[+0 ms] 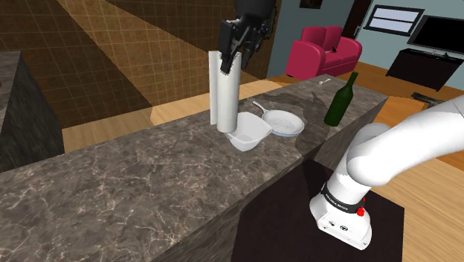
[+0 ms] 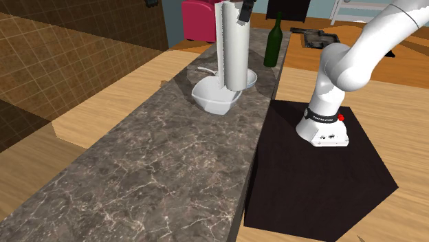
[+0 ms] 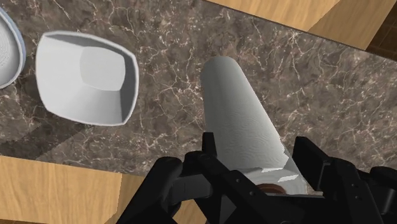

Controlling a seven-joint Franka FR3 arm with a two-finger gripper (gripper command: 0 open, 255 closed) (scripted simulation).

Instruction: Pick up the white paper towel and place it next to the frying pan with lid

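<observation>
Shoulder view: your gripper [image 1: 229, 59] is clamped on the top end of the paper towel [image 1: 225, 93]. The roll is upright, and the top grip likely keeps it plumb for set-down. It stands just beside the bowl [image 1: 247, 135], with the frying pan [image 1: 286, 123] right behind that.

Second exterior view: the arm [image 2: 357, 48] arcs up from the stand and reaches over the counter [image 2: 137, 179], hand pointing down. You can't tell if the roll's base is off the counter.

Wrist view: the fingers squeeze the roll's near end. The bowl lies between roll and pan.
</observation>
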